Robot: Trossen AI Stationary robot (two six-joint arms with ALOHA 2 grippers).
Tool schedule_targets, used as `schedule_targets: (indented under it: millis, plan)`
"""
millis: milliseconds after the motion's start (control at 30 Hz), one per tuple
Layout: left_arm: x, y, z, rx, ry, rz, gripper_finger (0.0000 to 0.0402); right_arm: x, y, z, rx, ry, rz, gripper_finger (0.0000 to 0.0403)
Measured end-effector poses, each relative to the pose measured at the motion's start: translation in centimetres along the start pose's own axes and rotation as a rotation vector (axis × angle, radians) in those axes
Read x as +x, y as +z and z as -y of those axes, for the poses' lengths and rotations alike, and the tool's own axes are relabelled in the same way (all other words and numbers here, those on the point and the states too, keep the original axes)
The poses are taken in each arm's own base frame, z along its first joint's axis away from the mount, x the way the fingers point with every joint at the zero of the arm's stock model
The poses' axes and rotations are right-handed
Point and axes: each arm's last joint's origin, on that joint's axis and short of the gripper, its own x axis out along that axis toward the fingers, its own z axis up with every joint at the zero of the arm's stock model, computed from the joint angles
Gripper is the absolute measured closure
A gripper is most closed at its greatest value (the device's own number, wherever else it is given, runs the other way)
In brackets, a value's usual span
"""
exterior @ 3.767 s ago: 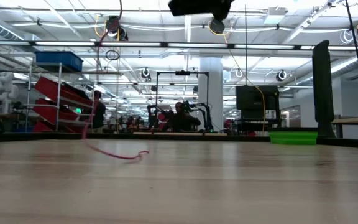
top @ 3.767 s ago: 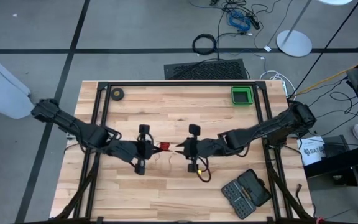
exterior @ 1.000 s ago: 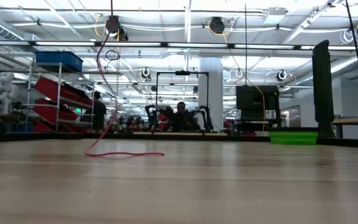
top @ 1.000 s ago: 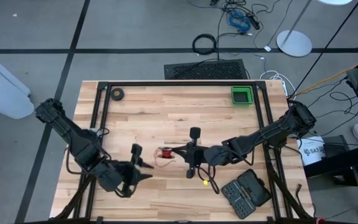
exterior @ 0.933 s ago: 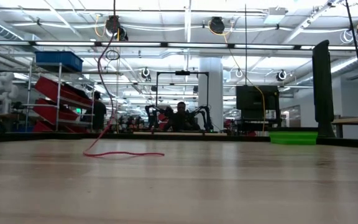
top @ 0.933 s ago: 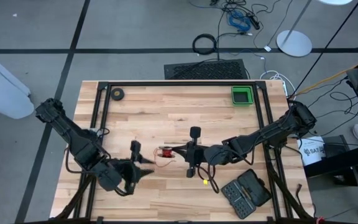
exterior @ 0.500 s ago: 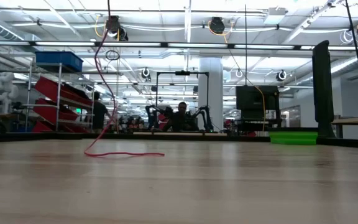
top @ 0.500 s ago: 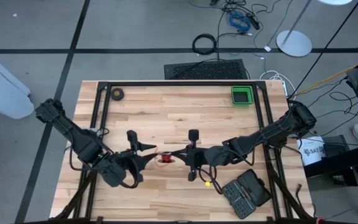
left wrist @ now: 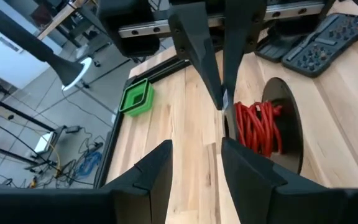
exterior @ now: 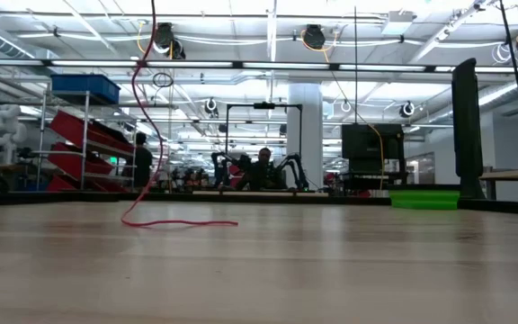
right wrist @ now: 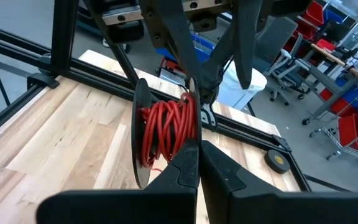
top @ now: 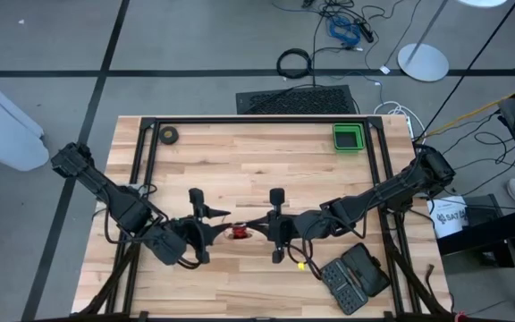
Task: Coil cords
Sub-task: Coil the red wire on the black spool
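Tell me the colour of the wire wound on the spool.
Red wire; clearest in the right wrist view.

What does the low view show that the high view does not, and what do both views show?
Only the low view shows the red wire rising from the table and out past the picture's top, with a tail end lying flat on the wood, and the room behind.

Only the high view shows the left pincer open and the right pincer shut, meeting at the spool at mid-table, plus the tape roll and bit case.

Both show the wooden table and the green tray.
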Motion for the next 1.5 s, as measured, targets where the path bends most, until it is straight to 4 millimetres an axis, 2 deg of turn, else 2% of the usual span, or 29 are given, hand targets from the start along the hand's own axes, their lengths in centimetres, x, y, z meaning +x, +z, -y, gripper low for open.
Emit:
schedule_targets:
  millis: [300,1167,1500]
  plan:
    - [0.3,-0.1,-0.2,0.001,-0.014,-0.006,0.0256,0.0,0.0,0.0,0.006,-0.003,0.000,0.0403]
    - [-1.4,-0.1,1.2,0.047,-0.089,0.012,0.0256,0.0,-0.1,0.0,-0.002,-0.010,-0.009,0.0403]
    - [-0.2,0.2,0.2,-0.032,-0.081,0.018,0.0256,0.0,0.0,0.0,-0.002,-0.007,-0.005,0.0403]
